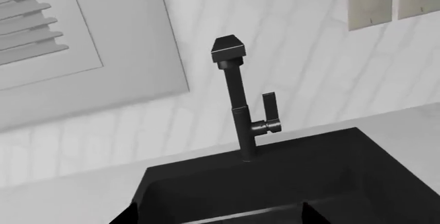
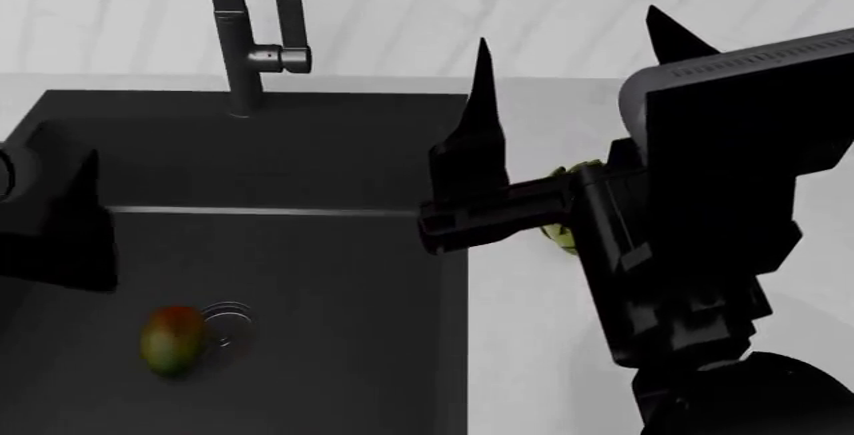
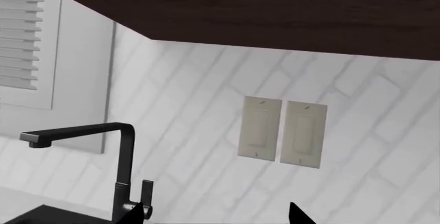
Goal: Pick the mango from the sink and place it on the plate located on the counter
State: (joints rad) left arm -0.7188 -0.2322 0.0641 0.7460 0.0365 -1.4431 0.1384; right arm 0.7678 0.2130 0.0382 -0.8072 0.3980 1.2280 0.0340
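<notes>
Mango [image 2: 172, 340]: lying on the floor of the sink [image 2: 320, 285], touching the round drain [image 2: 227, 323].
Right hand [image 2: 567, 45]: hanging over the bench [image 2: 534, 355] just beside the sink, fingers spread open, gripping nothing.
Left hand: cannot tell its state; only dark bulk showing at the sink's left edge.
Faucet [image 2: 240, 45]: standing behind the basin.

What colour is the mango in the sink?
Red-orange fading to yellow-green. The mango shows best in the head view.

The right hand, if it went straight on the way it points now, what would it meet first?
Probably the tiled wall, near the two switch plates; the faucet stands off to one side. Depth is unclear.
</notes>
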